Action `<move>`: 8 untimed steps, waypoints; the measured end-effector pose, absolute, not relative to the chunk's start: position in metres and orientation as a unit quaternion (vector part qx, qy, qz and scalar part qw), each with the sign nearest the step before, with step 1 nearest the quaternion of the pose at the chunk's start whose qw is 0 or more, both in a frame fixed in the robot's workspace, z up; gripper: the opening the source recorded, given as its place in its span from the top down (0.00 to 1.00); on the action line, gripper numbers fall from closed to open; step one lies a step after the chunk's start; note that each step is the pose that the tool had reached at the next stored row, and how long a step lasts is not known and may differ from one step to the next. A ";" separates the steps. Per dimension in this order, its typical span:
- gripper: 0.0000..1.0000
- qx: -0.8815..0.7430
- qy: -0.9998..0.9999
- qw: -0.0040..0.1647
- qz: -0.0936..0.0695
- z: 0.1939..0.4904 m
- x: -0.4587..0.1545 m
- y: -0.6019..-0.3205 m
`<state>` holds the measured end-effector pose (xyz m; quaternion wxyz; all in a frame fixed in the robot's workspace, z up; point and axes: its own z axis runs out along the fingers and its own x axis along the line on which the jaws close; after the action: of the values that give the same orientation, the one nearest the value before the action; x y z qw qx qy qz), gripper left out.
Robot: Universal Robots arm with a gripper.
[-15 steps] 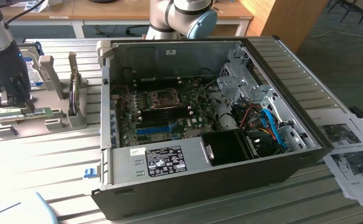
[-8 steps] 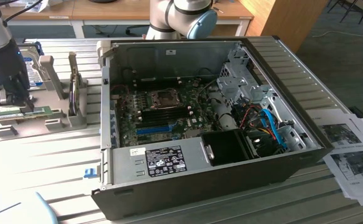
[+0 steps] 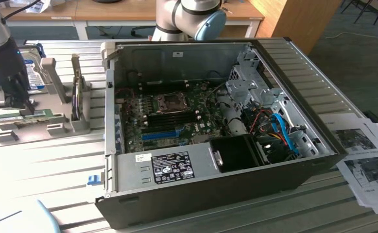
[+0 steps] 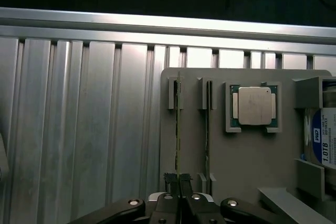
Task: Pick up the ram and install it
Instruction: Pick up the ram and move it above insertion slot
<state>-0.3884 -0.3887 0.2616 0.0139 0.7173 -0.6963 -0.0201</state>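
Note:
The ram (image 4: 177, 124) is a thin green stick standing on edge in a slot of the grey holder (image 4: 247, 171). In the exterior view the ram (image 3: 17, 118) lies along the holder (image 3: 46, 128) at that view's left. My gripper (image 4: 178, 181) has come down over one end of it, and its two black fingers are pressed together with the stick's edge between them. From outside, the gripper (image 3: 28, 110) reaches down onto the green stick. The ram still sits in its slot.
A second stick (image 4: 208, 124) stands in the neighbouring slot, beside a processor chip (image 4: 254, 106) and a blue-labelled hard drive (image 4: 321, 142). The open computer case (image 3: 208, 194) fills the middle, with black memory slots (image 3: 169, 114) and a blue slot (image 3: 160, 135) on its motherboard. Papers (image 3: 364, 160) lie at the exterior view's right.

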 end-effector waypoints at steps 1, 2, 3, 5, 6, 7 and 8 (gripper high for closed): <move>0.89 0.717 -0.696 0.014 -0.020 0.262 -0.388 -0.389; 0.89 0.717 -0.696 0.014 -0.020 0.263 -0.388 -0.389; 0.89 0.717 -0.696 0.014 -0.020 0.264 -0.388 -0.389; 0.89 0.717 -0.696 0.014 -0.020 0.265 -0.388 -0.389; 0.89 0.717 -0.696 0.014 -0.020 0.266 -0.388 -0.389; 0.89 0.717 -0.696 0.014 -0.020 0.267 -0.388 -0.389; 0.89 0.717 -0.696 0.014 -0.020 0.268 -0.388 -0.389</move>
<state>-0.3884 -0.3887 0.2677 0.0139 0.7173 -0.6963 -0.0201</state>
